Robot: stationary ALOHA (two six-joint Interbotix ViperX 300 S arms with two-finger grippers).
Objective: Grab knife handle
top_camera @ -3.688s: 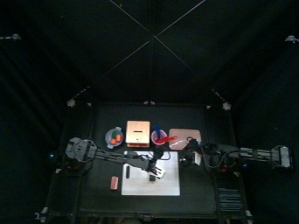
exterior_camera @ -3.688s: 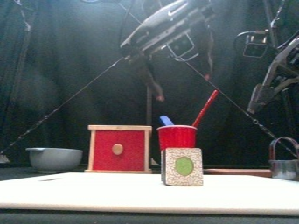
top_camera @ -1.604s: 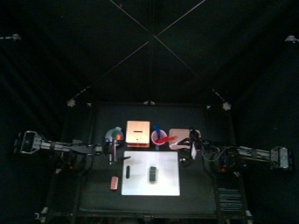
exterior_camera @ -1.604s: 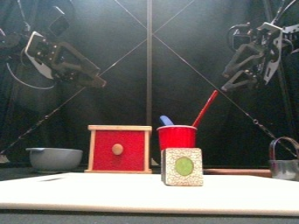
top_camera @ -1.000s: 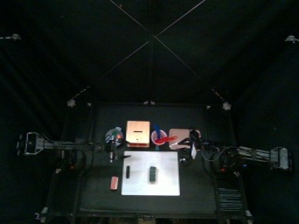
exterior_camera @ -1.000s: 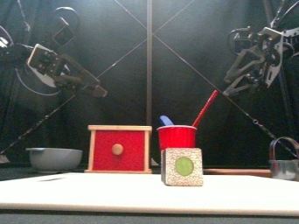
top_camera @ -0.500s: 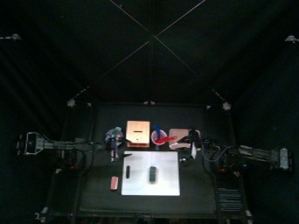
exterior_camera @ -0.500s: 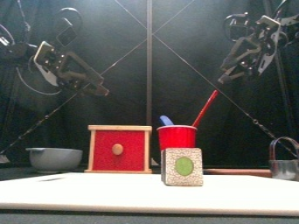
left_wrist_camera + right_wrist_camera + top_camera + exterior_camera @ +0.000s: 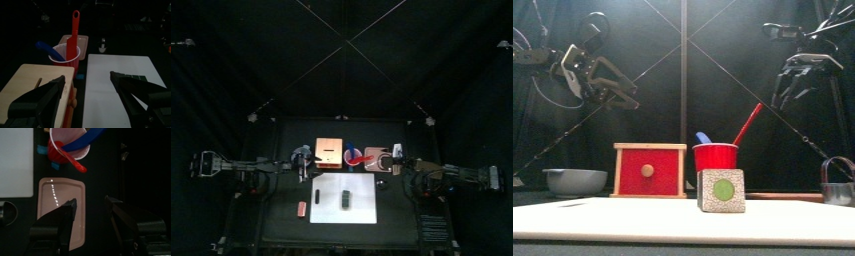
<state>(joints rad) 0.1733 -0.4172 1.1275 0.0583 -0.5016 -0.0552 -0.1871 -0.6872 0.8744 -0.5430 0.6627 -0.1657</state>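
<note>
The knife handle is red and sticks out of the red cup in the top view. It shows in both wrist views. My left gripper is open and empty, high over the table's left side, well apart from the handle. My right gripper is open and empty, high over the pink tray at the right. In the front view both arms hang high, the left and the right.
Behind the board stand a red box and a red cup holding a red knife. A speckled block with a green oval stands on the board. A grey bowl is at the left, a dark mug at the right, a small red piece beside the board.
The left arm has drawn back outward from the table's middle. The right arm has swung up and back a little. Nothing on the table has moved and nothing has been taken hold of.
</note>
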